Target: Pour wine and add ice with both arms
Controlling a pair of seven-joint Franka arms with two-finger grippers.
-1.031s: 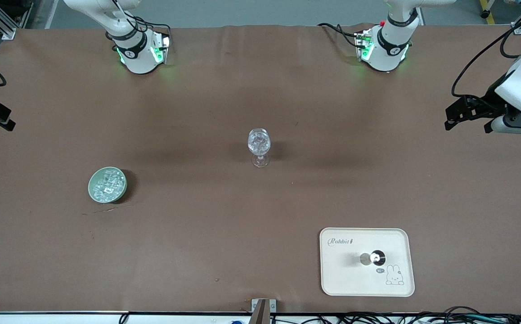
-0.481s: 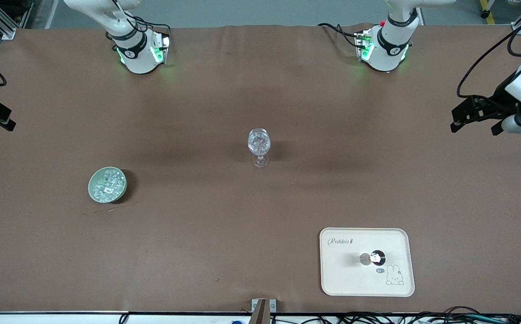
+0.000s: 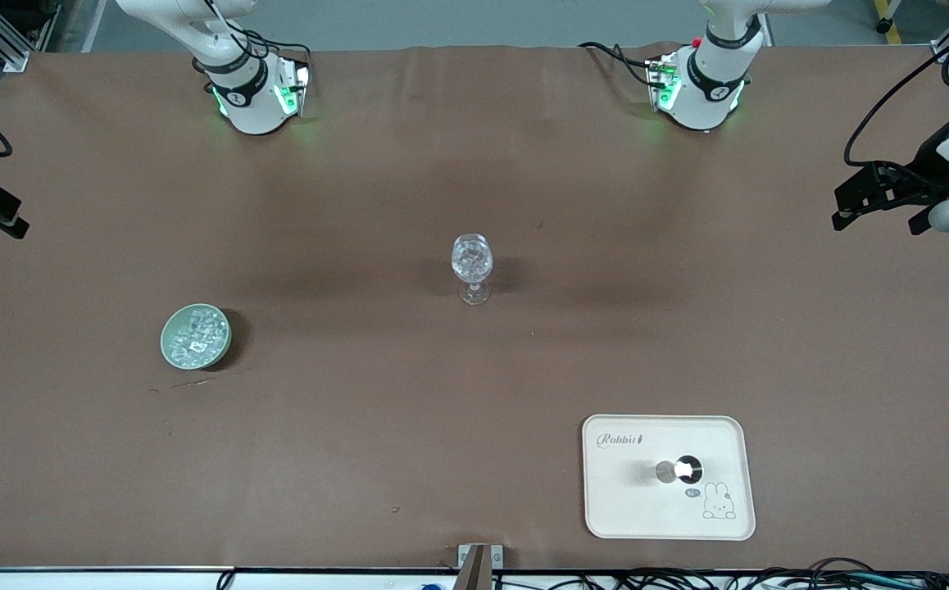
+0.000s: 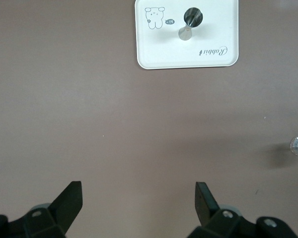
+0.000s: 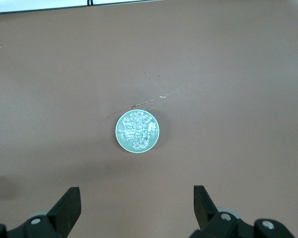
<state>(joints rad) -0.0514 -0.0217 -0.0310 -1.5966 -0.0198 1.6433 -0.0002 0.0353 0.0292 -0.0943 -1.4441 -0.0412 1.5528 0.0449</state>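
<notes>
A stemmed wine glass [image 3: 472,266] stands upright near the middle of the brown table [image 3: 409,426], with glittering clear chunks showing in its bowl. Toward the right arm's end, and nearer the front camera than the glass, a pale green bowl [image 3: 196,337] holds the ice [image 3: 195,336], a heap of small glassy pieces. Toward the left arm's end, close to the table's front edge, a cream tray [image 3: 647,508] printed with a rabbit carries a small metal cup seen from above.

The left gripper [image 4: 139,198] hangs high over bare table at the left arm's end, its fingers spread wide and holding nothing. The right gripper [image 5: 136,201] hangs above the table near the bowl of ice, fingers likewise wide apart and empty.
</notes>
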